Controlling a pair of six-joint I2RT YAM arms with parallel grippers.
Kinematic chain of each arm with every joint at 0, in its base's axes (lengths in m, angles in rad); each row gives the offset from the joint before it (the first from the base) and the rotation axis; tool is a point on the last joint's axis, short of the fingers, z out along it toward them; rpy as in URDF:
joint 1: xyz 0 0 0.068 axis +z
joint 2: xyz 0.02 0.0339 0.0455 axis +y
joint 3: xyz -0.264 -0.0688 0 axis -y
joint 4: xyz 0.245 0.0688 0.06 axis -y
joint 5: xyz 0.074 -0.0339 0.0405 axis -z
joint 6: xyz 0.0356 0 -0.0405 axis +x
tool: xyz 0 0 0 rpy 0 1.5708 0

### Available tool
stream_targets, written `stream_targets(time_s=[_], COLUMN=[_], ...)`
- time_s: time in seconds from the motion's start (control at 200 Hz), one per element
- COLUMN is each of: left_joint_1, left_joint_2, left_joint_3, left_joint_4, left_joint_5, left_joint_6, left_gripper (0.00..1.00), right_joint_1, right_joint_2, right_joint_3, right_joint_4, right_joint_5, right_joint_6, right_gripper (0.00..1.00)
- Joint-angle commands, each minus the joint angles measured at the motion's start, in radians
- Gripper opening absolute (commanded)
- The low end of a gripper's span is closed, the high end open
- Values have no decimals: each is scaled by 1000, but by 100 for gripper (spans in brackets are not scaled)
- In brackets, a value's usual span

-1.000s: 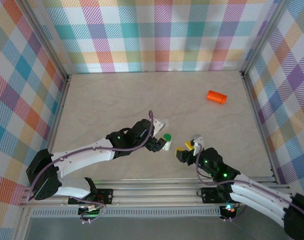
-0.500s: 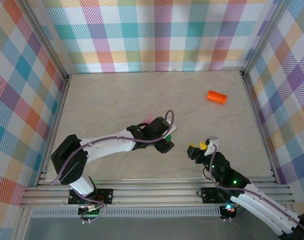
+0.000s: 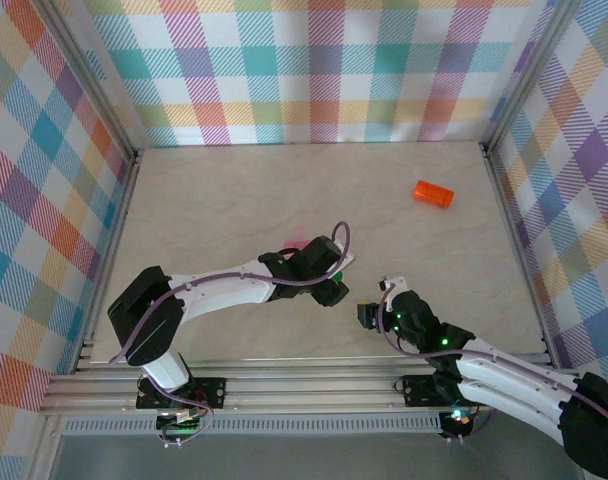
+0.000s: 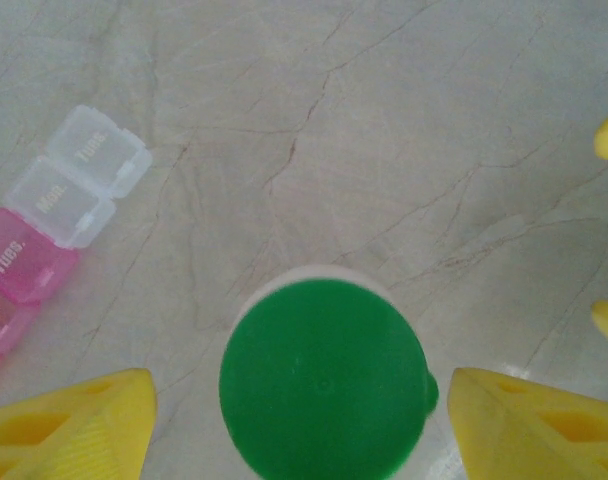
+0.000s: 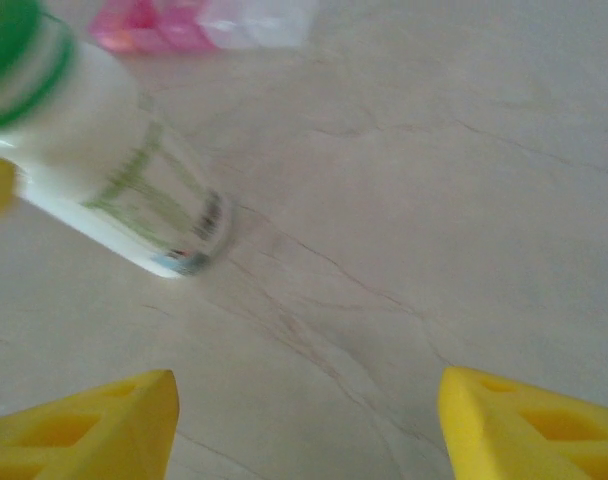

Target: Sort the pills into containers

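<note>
A small white bottle with a green cap point(image 4: 324, 380) stands upright mid-table point(image 3: 336, 274). My left gripper point(image 4: 302, 425) hangs straight over it point(image 3: 330, 289), open, with a yellow finger on each side of the cap and a thin gap at both. My right gripper point(image 5: 309, 430) is low to the table just right of the bottle point(image 3: 369, 315), open with bare table between its fingers, and sees the bottle point(image 5: 94, 150) tilted at upper left. An orange vial point(image 3: 433, 194) lies on its side far right. The pills are hidden.
A weekly pill organiser point(image 4: 54, 215) with pink and clear day compartments lies just behind the bottle point(image 3: 296, 243), also at the top of the right wrist view point(image 5: 204, 22). Plaid walls enclose the table on three sides.
My left gripper slid right from beside the bottle to directly over it, and its jaws narrowed. My right gripper swung right, then back left toward the bottle, and opened wider.
</note>
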State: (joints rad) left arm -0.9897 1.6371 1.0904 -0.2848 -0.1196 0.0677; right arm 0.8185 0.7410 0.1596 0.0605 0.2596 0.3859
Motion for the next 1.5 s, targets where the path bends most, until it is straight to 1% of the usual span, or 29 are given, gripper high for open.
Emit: stream_targets(time_s=[0.0, 0.075, 0.17, 0.3, 0.415, 0.585, 0.64, 0.69, 0.775, 0.88, 0.94, 0.99, 1.035, 1.125, 1.2, 1.23, 1.28, 1.365, 1.495], left_joint_1=[13, 29, 48, 74, 89, 94, 94, 94, 94, 94, 94, 94, 94, 104, 137, 154, 187, 236, 244], left_joint_2=[-155, -283, -434, -589, -652, -677, -680, -682, -683, -689, -697, -704, -716, -742, -746, -739, -718, -658, -600], left_joint_3=[-85, -167, -264, -374, -420, -453, -465, -477, -497, -519, -535, -550, -561, -577, -590, -590, -582, -550, -495], left_joint_4=[66, 102, 131, 160, 167, 177, 189, 201, 221, 243, 268, 300, 331, 408, 480, 501, 535, 561, 561], left_joint_5=[28, 25, -28, -82, -101, -84, -75, -66, -47, -2, 46, 98, 159, 291, 411, 456, 514, 609, 681], left_joint_6=[-26, -26, -26, -30, -34, -44, -45, -49, -44, -18, 13, 51, 95, 173, 230, 253, 256, 267, 287], left_gripper=[77, 78, 80, 81, 81, 81, 81, 81, 81, 82, 83, 83, 83, 85, 88, 90, 92, 92, 92], right_joint_1=[2, 2, 2, 2, 2, 2, 2, 2, 2, 1, 0, -9, -24, -62, -128, -139, -141, -141, -140], right_joint_2=[57, 114, 197, 384, 511, 620, 644, 657, 661, 631, 592, 534, 472, 346, 281, 273, 274, 303, 345], right_joint_3=[90, 134, 204, 351, 437, 540, 561, 572, 578, 596, 604, 606, 603, 597, 599, 611, 645, 717, 791], right_joint_4=[55, 52, 44, -35, -65, -126, -141, -144, -139, -171, -196, -212, -223, -249, -209, -215, -243, -305, -336], right_joint_5=[-133, -180, -217, -241, -232, -177, -155, -146, -157, -187, -211, -261, -346, -601, -841, -906, -951, -1002, -1081], right_joint_6=[-131, -182, -229, -275, -264, -266, -273, -280, -294, -330, -380, -440, -523, -672, -679, -699, -741, -796, -821], right_gripper=[72, 76, 80, 83, 82, 80, 77, 72, 59, 45, 40, 40, 39, 43, 40, 39, 39, 39, 39])
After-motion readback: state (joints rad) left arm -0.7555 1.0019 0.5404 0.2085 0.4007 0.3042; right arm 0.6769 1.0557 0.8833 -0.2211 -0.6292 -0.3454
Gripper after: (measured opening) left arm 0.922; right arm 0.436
